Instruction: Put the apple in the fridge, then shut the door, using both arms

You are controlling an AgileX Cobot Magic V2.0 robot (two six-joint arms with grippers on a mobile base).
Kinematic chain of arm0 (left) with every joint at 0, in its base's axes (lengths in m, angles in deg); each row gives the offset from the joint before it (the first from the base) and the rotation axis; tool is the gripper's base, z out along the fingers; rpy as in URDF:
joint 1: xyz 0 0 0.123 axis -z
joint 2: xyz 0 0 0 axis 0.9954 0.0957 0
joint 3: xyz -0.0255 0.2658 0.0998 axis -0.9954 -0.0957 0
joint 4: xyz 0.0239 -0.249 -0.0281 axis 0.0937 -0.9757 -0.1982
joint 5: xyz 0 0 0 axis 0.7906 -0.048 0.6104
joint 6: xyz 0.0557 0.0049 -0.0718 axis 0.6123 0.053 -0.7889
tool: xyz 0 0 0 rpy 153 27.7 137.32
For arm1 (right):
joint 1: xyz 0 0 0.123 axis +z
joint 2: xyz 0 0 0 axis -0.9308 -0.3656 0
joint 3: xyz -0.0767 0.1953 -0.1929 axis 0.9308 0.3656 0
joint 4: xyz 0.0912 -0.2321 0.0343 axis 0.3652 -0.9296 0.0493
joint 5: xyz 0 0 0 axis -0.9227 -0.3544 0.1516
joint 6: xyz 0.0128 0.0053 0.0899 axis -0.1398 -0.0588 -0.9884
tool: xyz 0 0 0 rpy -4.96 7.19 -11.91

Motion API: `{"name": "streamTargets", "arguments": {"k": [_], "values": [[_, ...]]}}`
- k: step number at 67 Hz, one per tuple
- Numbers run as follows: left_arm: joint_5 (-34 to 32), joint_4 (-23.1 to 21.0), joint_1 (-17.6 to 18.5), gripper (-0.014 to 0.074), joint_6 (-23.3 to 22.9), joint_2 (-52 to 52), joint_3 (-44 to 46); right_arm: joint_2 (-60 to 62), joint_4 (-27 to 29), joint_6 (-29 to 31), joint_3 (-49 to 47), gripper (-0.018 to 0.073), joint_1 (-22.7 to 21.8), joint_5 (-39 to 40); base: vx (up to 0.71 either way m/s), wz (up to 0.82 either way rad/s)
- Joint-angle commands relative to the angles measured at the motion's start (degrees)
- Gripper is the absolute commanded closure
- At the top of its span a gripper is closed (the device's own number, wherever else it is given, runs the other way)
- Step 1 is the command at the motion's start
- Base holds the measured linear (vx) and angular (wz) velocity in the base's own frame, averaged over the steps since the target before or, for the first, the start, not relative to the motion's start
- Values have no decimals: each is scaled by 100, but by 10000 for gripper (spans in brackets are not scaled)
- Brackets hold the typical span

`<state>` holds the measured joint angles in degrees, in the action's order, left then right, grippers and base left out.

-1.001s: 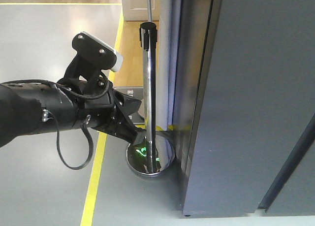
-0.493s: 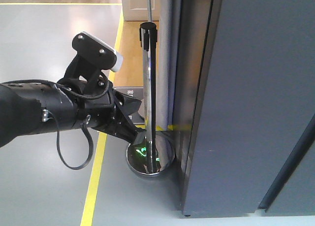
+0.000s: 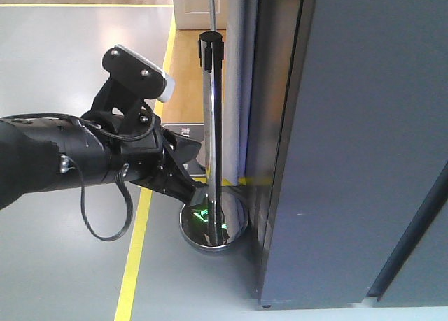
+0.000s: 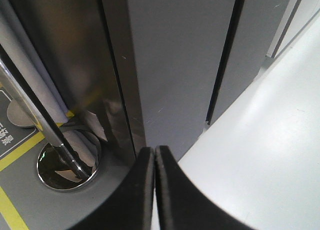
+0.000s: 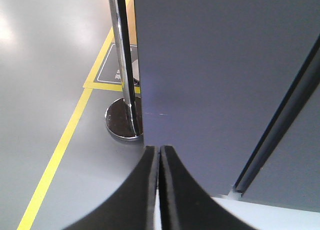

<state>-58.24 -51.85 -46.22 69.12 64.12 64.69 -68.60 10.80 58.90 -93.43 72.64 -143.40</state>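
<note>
The apple is out of view in every frame. A tall dark-grey fridge (image 3: 350, 160) fills the right of the front view; none of its white interior shows, and its door (image 5: 220, 79) lies flat as a grey face. My left gripper (image 4: 154, 151) is shut with nothing in it, its tips pointing at the fridge's lower corner (image 4: 170, 89). In the front view the left gripper (image 3: 198, 194) hangs low beside a chrome post. My right gripper (image 5: 160, 150) is also shut and empty, facing the grey door face close up.
A chrome barrier post (image 3: 211, 125) on a round mirrored base (image 3: 213, 226) stands just left of the fridge. A yellow floor line (image 3: 136, 244) runs along the grey floor. A dark vertical gap (image 5: 280, 125) splits the grey panels at right.
</note>
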Motion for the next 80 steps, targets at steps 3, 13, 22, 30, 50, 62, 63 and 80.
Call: {"name": "streamTargets", "arguments": {"k": [3, 13, 22, 30, 50, 62, 63, 80], "values": [[-347, -48, -8, 602, -55, -182, 122, -65, -24, 12, -136, 561, 1, 356, 0, 0], [-257, 118, -78, 602, -9, -381, -55, -65, -19, 12, -136, 561, 1, 356, 0, 0], [-761, 147, -312, 602, -14, -735, -626, -65, -29, 12, -136, 561, 0, 356, 0, 0], [-1226, 147, -630, 602, -33, -1180, -1203, -65, -23, 12, -136, 561, -1, 356, 0, 0], [-1456, 147, -1995, 602, -33, -3104, -2788, -65, -23, 12, -136, 561, -1, 356, 0, 0], [-1534, 135, -2786, 602, -79, -4628, -3770, -65, -23, 12, -136, 561, -1, 356, 0, 0], [-1534, 135, -2815, 602, -79, -4721, -3864, -65, -23, 12, -136, 561, -1, 356, 0, 0], [-2139, 122, -3187, 602, -496, -6279, -5060, -65, -23, 12, -136, 561, -1, 356, 0, 0]]}}
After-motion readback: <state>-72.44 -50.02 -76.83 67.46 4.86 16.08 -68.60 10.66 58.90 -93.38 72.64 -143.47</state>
